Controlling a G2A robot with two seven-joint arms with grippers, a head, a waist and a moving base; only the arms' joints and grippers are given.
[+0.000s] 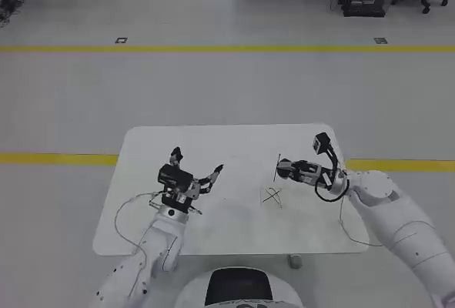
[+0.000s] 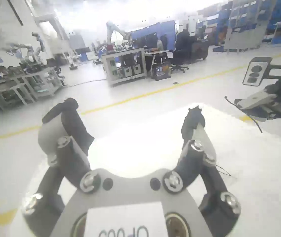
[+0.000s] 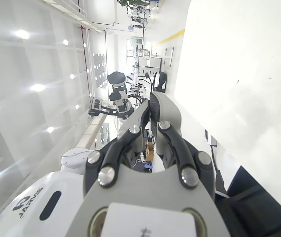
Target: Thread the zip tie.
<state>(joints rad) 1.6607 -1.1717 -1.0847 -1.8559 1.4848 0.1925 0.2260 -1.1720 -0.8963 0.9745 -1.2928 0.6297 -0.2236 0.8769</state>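
Note:
My right gripper (image 1: 281,167) hovers over the right half of the white table (image 1: 227,142), shut on a thin black zip tie (image 1: 276,169) that lies roughly level across its tips. In the left wrist view that zip tie (image 2: 250,119) slants across the tips of the right gripper (image 2: 236,103). In the right wrist view the fingers (image 3: 155,104) sit pressed together. My left gripper (image 1: 197,161) is over the left half of the table, a wide gap away from the zip tie. It stands open with nothing between its fingers (image 2: 194,120).
A few loose black zip ties (image 1: 272,196) lie crossed on the table just in front of the right gripper, also seen as thin strands (image 2: 223,170) in the left wrist view. The table's far edge (image 1: 227,126) borders open floor with yellow lines.

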